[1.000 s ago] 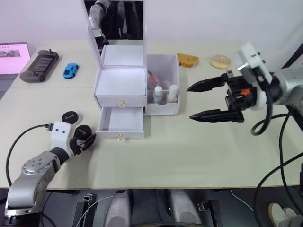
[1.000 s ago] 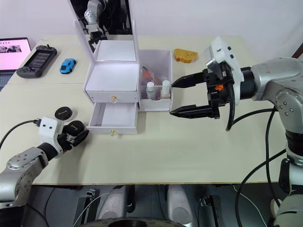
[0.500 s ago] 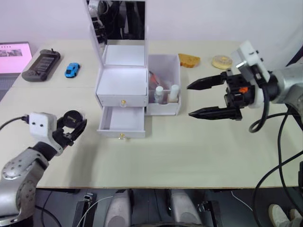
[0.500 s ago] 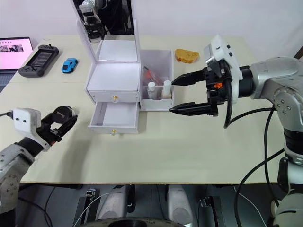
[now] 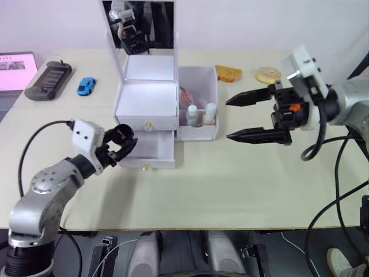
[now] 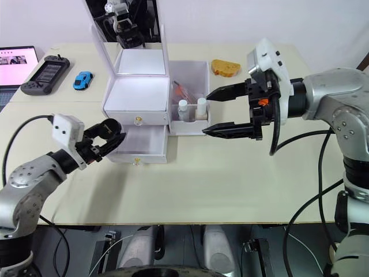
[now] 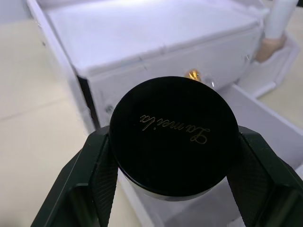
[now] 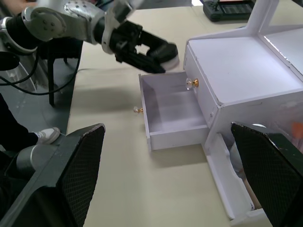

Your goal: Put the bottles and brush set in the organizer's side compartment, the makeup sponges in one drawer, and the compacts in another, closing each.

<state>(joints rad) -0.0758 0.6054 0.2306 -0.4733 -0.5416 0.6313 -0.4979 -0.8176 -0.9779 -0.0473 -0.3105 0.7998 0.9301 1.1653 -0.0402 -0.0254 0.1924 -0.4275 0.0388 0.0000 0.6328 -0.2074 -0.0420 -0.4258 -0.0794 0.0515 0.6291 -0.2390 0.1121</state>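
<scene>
Left gripper clamped on compact above open lower drawer; right gripper spread wide, empty. Risk: compact catching drawer's left wall, slipping out.

- Handheld game console: dark, lying at the table's far left, near the laptop.
- Laptop: screen showing pink, at the left edge.
- Toy car: blue, just right of the console.
- Toast slice: golden, beyond the white box's right end.
- Doughnut: pale, ring-shaped, right of the toast.
- Table: beige top.
</scene>
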